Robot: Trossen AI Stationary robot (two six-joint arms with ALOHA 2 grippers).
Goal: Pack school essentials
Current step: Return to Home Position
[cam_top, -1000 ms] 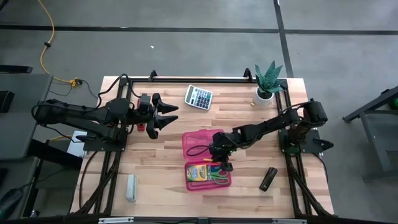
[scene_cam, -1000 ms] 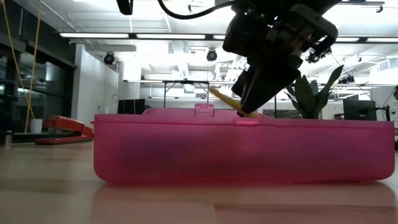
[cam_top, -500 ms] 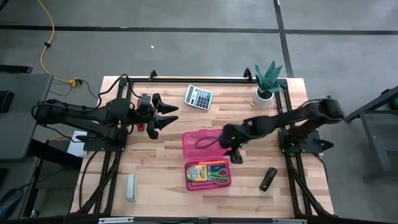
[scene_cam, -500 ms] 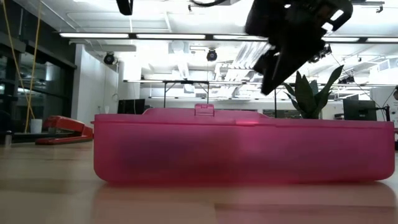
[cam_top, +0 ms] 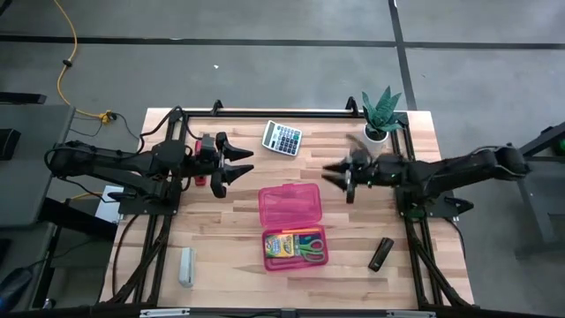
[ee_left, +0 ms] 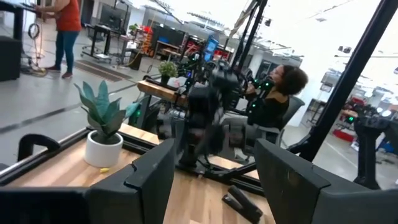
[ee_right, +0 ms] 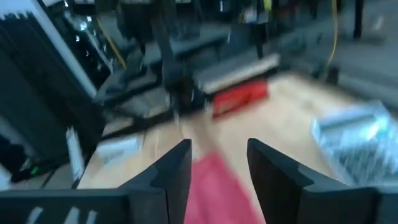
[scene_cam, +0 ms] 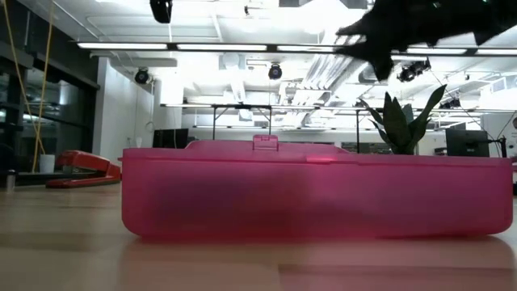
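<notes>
The pink case lies open on the table's middle, its lid on the far side. In its near half lie the yellow-green crayon box, the green-handled scissors and thin pencils. My right gripper hangs open in the air between the case and the plant, pointing level toward the table's left, with nothing between its fingers. The case shows beyond them. My left gripper waits open at the far left, pointing level toward the right. In the low view the case wall hides its contents.
A calculator lies at the far middle, and a potted plant stands at the far right. A black object lies near right, a pale grey block near left. A red stapler sits by my left arm.
My right gripper has let go of a yellow pencil, which it held slanting over the case, and has opened. It has risen and drawn back toward the table's far right, tipping from pointing down to level. The case has not moved.
</notes>
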